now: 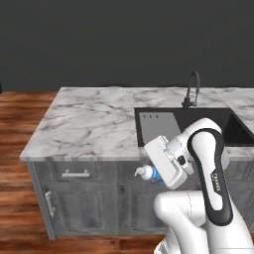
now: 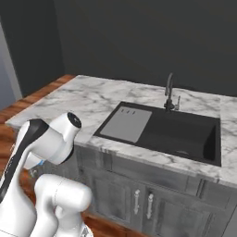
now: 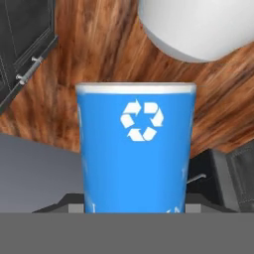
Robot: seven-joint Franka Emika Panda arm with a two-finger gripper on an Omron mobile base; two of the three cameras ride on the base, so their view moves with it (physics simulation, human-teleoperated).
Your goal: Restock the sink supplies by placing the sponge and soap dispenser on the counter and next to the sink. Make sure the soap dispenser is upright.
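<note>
The soap dispenser (image 1: 149, 173) hangs in the air just in front of the cabinet fronts (image 1: 89, 203), below the front edge of the counter (image 1: 89, 121) and left of the sink (image 1: 198, 126). Its white pump points left and its blue body runs back toward the arm's wrist, so it lies roughly sideways, not upright. From the hand view the blue bottle (image 3: 136, 149), with a white recycling mark on it, sits close against the camera. That closeness suggests the gripper is clamped around it, though the fingers themselves are hidden by the bottle and I cannot tell for sure.

I'd judge it is being carried up from low down toward the marble top. It will need turning so the pump faces up before it is set down beside the basin.

The counter is white marble with grey veins. The black basin is sunk in toward its right end, with a grey insert (image 2: 126, 124) in the basin's left part and a dark gooseneck faucet (image 1: 192, 89) at its back edge. Wooden flooring (image 1: 20, 149) runs around the island, and a dark wall closes the room behind it. I can't pick out the sponge.
</note>
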